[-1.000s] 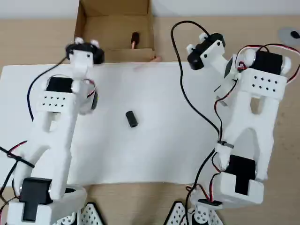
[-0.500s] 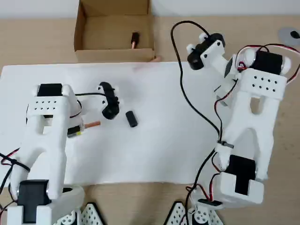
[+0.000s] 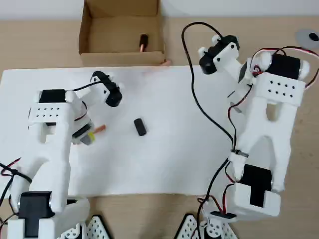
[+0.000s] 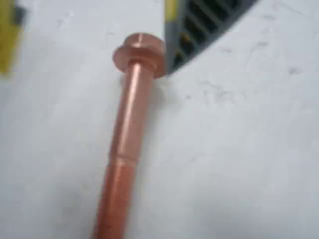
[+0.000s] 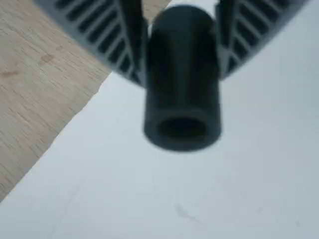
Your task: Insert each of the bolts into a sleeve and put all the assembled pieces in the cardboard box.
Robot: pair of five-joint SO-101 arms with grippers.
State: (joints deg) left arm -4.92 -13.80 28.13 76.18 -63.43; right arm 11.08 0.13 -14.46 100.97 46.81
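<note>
Left of centre, the left jaws stand released over the white sheet (image 3: 174,164) on the desk (image 3: 30,45). A copper bolt (image 4: 127,134) lies flat between them, its head just beside one finger (image 4: 199,25). At the centre lies a loose black sleeve (image 3: 140,126). Upper right, the right jaws are clenched on another sleeve (image 5: 182,94). At the top, the cardboard box (image 3: 122,58) holds one assembled piece (image 3: 143,43).

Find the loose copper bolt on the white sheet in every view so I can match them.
High view: the copper bolt lies on the white sheet, between the left arm and the loose black sleeve.
Left wrist view: close up, running through the picture's middle.
Right wrist view: not in it; a held sleeve is.
Shared landmark: the white sheet under everything.
</note>
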